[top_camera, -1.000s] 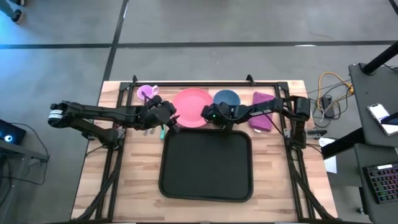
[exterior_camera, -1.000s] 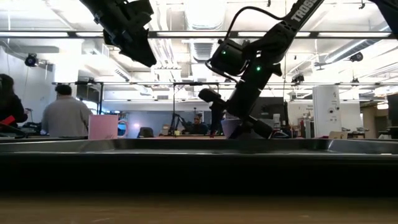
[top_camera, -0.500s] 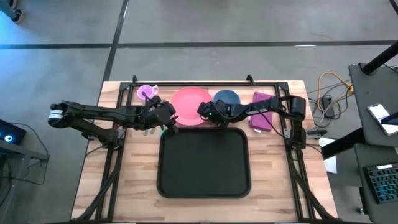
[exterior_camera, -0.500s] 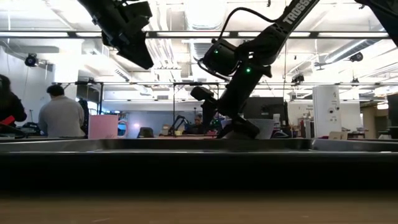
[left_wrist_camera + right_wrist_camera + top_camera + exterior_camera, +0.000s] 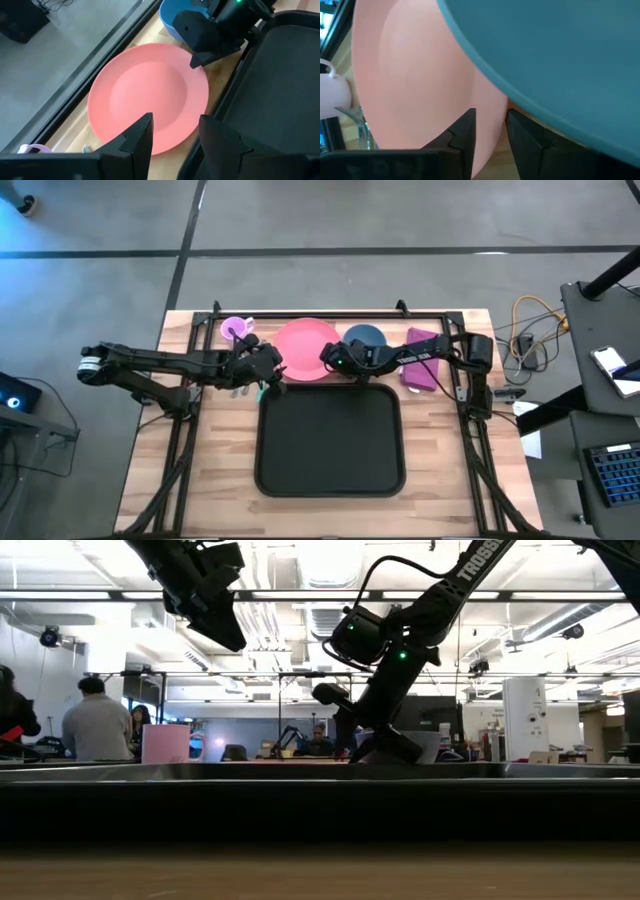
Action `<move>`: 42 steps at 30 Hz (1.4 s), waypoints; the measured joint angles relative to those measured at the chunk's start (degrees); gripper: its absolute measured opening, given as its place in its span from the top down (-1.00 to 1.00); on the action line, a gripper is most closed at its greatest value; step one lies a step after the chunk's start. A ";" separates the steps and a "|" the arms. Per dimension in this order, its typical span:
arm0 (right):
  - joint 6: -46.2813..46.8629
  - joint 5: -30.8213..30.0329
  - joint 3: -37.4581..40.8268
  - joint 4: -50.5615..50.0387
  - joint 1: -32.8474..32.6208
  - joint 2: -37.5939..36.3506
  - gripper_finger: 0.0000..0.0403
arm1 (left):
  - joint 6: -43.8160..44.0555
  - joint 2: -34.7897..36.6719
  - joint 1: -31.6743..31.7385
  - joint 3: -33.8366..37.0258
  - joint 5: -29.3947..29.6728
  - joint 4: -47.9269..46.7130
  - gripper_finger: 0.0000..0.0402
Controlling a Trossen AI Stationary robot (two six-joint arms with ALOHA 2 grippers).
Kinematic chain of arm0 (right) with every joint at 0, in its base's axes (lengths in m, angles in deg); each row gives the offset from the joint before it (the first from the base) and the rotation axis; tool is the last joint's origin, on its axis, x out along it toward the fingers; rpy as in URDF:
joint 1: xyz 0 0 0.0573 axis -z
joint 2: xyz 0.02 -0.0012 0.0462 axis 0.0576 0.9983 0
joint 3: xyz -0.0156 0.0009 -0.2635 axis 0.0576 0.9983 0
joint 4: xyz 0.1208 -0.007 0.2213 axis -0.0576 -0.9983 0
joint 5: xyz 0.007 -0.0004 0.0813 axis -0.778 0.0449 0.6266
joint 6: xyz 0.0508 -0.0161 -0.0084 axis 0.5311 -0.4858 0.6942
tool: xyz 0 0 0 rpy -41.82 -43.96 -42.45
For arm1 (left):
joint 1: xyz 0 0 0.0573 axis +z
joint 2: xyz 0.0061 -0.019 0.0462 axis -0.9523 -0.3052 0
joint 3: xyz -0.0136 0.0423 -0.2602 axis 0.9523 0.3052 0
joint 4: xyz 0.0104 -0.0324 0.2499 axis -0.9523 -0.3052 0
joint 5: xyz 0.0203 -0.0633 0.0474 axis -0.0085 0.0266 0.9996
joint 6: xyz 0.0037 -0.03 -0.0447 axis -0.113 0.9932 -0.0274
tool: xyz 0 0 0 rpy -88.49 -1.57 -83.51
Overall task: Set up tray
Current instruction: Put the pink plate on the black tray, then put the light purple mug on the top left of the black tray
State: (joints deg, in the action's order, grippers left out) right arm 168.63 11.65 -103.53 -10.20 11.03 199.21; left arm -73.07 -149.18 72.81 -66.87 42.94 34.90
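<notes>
The tray (image 5: 330, 440) was laid on the table (image 5: 440, 480) with its long axis across it, its far rim just beside the pink plate (image 5: 305, 345). The right gripper (image 5: 327, 361) was held at the plate's near edge, nearer to it than the left gripper (image 5: 272, 375). The fingers (image 5: 462, 132) of the right gripper were seen slightly parted and empty, and the left gripper was also seen parted and empty.

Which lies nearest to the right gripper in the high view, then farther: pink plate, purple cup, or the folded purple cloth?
From the right gripper:
1. Pink plate, right beside it, toward the table's back edge.
2. Folded purple cloth, on the right side along that arm.
3. Purple cup, far left at the back.
</notes>
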 joint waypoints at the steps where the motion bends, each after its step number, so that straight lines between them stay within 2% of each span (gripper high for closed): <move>1: 0.00 0.00 0.02 -0.30 0.00 0.00 0.56 | 0.00 0.00 0.00 0.00 0.00 0.00 0.30; 6: -0.73 1.09 0.03 -0.36 0.00 -0.03 0.64 | 0.00 0.02 0.00 0.00 0.00 -0.03 0.30; 12: -4.48 3.52 0.15 -1.02 -0.55 -0.62 0.60 | 1.16 0.02 0.00 0.04 0.03 -3.19 0.30; 15: -5.85 3.71 0.17 -1.78 -1.15 -0.85 0.55 | 6.83 0.04 0.28 -0.03 -0.06 -8.71 0.30; 19: -14.82 3.75 0.31 -2.67 -2.55 -1.81 0.47 | 16.04 0.50 3.00 -0.20 0.08 -18.45 0.30; 24: -30.26 3.22 0.22 -2.46 -4.49 -4.66 0.29 | 16.35 0.79 9.98 -0.19 -0.07 -20.82 0.30; 28: -38.15 3.35 0.22 -2.90 -6.01 -6.84 0.10 | 14.57 0.76 17.40 -1.33 0.14 -20.61 0.22; 33: -43.18 3.87 0.20 -4.89 -7.94 -10.00 -0.15 | 3.05 0.68 26.36 -1.47 -2.31 -19.77 0.04; 39: -45.76 3.85 0.14 -6.66 -9.48 -14.10 -0.37 | -2.52 -0.82 37.51 -0.65 -9.94 -17.47 -0.06; 42: -46.58 3.84 0.15 -7.22 -9.62 -15.82 -0.43 | -4.68 -3.12 40.53 -0.52 -13.51 -16.40 -0.07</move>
State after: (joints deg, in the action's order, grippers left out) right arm 122.05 15.49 -103.37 -17.42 1.40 183.38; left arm -77.75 -152.30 113.33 -67.39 29.43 18.49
